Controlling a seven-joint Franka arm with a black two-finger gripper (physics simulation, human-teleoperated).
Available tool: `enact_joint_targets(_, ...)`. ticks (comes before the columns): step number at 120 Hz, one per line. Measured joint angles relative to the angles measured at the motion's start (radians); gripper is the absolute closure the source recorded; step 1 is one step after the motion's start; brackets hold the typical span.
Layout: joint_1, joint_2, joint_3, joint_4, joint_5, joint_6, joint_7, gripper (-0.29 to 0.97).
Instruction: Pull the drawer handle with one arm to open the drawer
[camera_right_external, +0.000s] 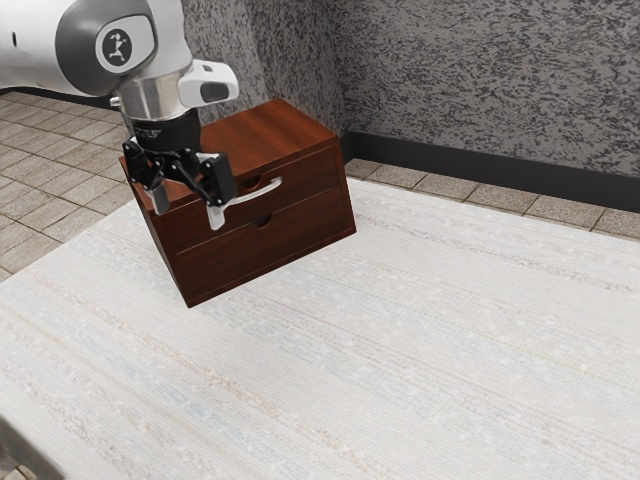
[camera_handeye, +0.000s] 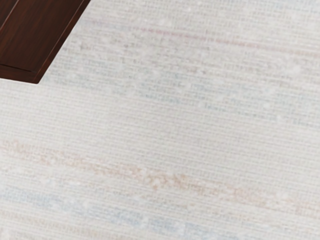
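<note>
A dark brown wooden cabinet with two drawers stands on the pale table. The upper drawer carries a pale curved handle on its front; the lower drawer front has a small notch at its top edge. Both drawer fronts look flush with the cabinet. My gripper hangs in front of the cabinet's end nearer the exterior view's left, fingers pointing down and spread apart with nothing between them. One fingertip sits just beside the handle's end. A corner of the cabinet appears in the wrist view.
The pale woven tabletop stretches wide in front of the cabinet and toward the exterior view's right. A grey textured wall with a dark baseboard runs behind. Tiled floor lies at the exterior view's left.
</note>
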Motion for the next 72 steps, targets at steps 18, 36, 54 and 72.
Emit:
enact_joint_targets(18,-0.003,-0.001,0.008,0.026,-0.011,-0.006,0.0,0.0)
enact_joint_targets(36,-0.003,0.002,0.061,0.324,-0.07,-0.018,-0.001,0.0)
enact_joint_targets(54,-0.058,0.0,0.064,0.352,-0.092,-0.013,-0.002,0.0)
enact_joint_targets(72,-0.055,0.0,0.064,0.353,-0.099,-0.004,-0.003,0.0)
